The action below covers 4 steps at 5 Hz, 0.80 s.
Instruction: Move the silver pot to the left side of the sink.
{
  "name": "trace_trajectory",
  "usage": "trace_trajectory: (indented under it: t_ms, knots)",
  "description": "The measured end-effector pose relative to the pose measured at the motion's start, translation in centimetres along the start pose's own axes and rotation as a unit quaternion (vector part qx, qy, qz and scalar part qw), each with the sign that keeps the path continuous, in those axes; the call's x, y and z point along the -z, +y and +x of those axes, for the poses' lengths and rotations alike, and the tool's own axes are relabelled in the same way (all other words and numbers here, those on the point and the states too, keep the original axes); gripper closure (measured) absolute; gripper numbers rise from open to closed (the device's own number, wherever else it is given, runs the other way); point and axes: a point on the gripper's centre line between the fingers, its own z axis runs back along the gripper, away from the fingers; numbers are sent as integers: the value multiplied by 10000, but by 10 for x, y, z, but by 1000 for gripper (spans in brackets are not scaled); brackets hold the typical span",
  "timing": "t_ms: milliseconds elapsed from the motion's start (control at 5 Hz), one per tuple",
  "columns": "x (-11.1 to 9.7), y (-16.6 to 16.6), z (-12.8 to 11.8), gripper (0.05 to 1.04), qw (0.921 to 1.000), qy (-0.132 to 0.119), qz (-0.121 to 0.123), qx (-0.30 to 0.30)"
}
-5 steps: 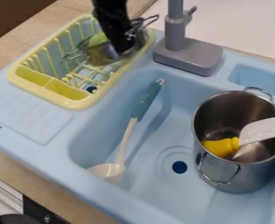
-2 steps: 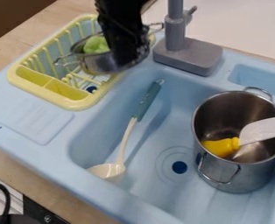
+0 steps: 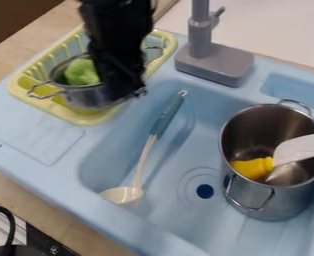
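The arm [image 3: 118, 22], at the upper left of the frame, is black, thick and blocky, with uneven, stepped edges. Below it, the gripper [image 3: 129, 91] is black too, with a few faint grey glints along its dark surface; its smaller parts are too dark to tell apart.

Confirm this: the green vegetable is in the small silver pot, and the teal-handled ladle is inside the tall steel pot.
Not quite: the camera view shows the teal-handled ladle in the sink basin, outside the tall steel pot. The green vegetable is in the small silver pot, as you say.
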Motion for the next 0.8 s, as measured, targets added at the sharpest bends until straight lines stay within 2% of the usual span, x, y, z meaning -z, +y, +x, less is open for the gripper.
trace_trajectory:
  t_ms: [200, 400, 800]
  knots:
    - [-4, 5, -17, 1028, 9994, 140, 177, -278]
    - [-6, 7, -27, 1028, 9985, 153, 235, -479]
    - [6, 3, -40, 1028, 9977, 40, -8, -677]
